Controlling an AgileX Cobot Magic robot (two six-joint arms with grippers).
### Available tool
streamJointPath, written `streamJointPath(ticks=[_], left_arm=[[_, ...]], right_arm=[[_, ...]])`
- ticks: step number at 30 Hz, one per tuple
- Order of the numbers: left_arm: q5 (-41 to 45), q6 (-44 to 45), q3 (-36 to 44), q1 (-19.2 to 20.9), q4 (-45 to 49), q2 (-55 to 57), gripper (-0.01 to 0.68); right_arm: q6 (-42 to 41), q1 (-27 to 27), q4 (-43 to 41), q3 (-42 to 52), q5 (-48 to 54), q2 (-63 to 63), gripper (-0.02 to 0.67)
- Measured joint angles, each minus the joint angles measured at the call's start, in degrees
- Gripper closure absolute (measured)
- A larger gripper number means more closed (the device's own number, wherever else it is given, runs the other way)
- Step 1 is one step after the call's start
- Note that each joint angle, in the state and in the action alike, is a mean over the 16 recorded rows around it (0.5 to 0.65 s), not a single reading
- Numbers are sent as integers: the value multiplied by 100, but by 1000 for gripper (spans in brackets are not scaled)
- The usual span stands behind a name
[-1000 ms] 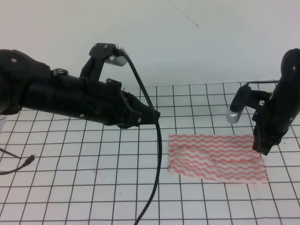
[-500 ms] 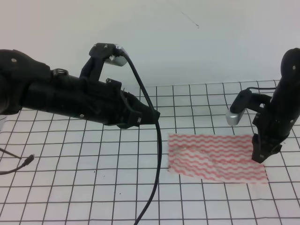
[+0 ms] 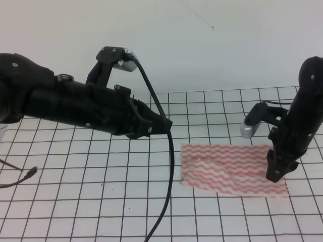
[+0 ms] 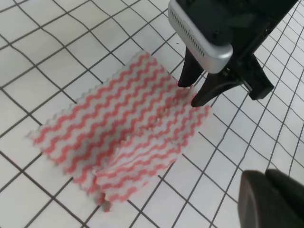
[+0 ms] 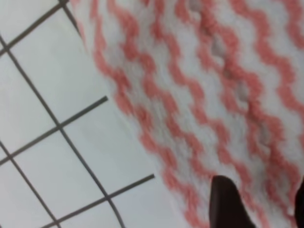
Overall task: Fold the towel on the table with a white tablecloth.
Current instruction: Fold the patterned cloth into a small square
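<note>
We see the towel lying flat on the white tablecloth that covers the table, to the right of the middle in the high view, with its long side running left to right and its wavy pink-red stripes along that length. In the left wrist view the towel shows a low raised fold near its middle, and the corner closest to that camera is a little curled. The right gripper is down at the right end of the towel, near the front right corner. Its arm comes from the right edge of the high view and bends steeply downward, so the wrist points almost straight to the cloth, and the grey camera housing sticks out to the left of it. In the left wrist view the two dark fingers of the right gripper stand spread apart with their tips on or just above the edge of the towel, and no cloth is pinched between them, so we read this claw as released. The right wrist view shows the towel very close, with one dark fingertip at the bottom and part of the other at the lower right edge. The left arm reaches in from the left, nearly horizontal and well above the table, and its gripper hangs apart from the towel's left end. A black cable drops from it. We cannot tell if this left claw is released or clenched.
</note>
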Motion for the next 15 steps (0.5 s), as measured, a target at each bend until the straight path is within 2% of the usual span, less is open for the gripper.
streamJointPath(ticks=[6,15], left_arm=[[0,0,0,0,14,0,673],[-2,1,0,0,19,2,673]], right_arm=[[-33,0,56,0,53,55,421],[-133,0,63,0,106,61,575]])
